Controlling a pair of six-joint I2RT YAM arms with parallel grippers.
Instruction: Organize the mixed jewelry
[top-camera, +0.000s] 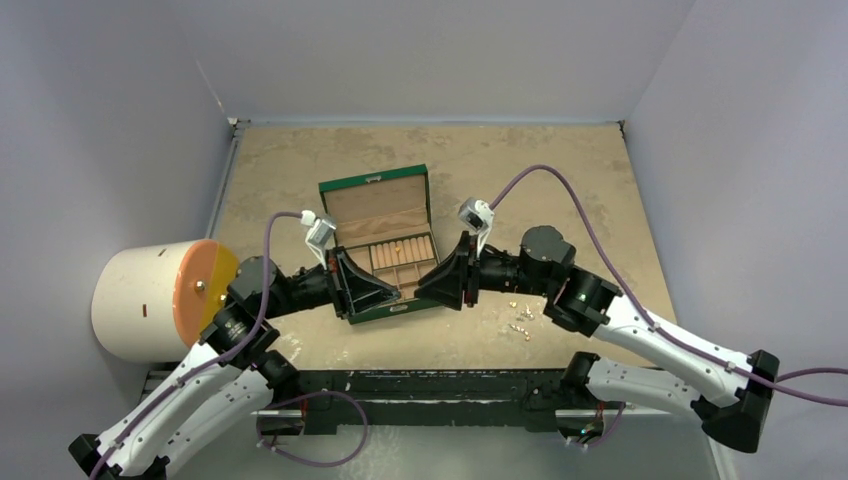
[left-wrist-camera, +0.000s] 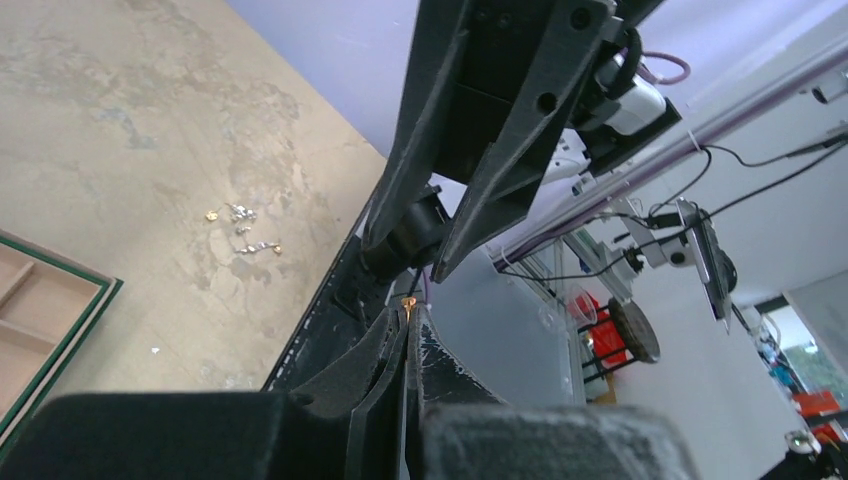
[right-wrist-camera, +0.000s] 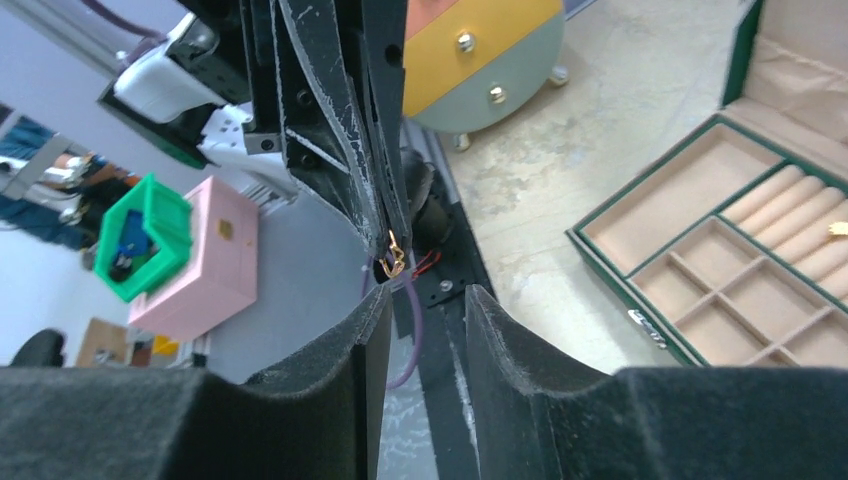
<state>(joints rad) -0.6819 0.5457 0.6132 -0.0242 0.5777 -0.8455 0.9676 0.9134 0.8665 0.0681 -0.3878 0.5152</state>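
Fingers of the left gripper (right-wrist-camera: 391, 236) are pinching shut on a small gold piece (right-wrist-camera: 393, 257) at the centre of the right wrist view. The right gripper (right-wrist-camera: 428, 300) is standing partly open just below it, gripping nothing. The green box (top-camera: 372, 186) is lying open, with another gold bit (right-wrist-camera: 838, 228) resting on its rolls. Loose jewelry (top-camera: 520, 320) is lying on the table (top-camera: 600, 180), lower right of the box.
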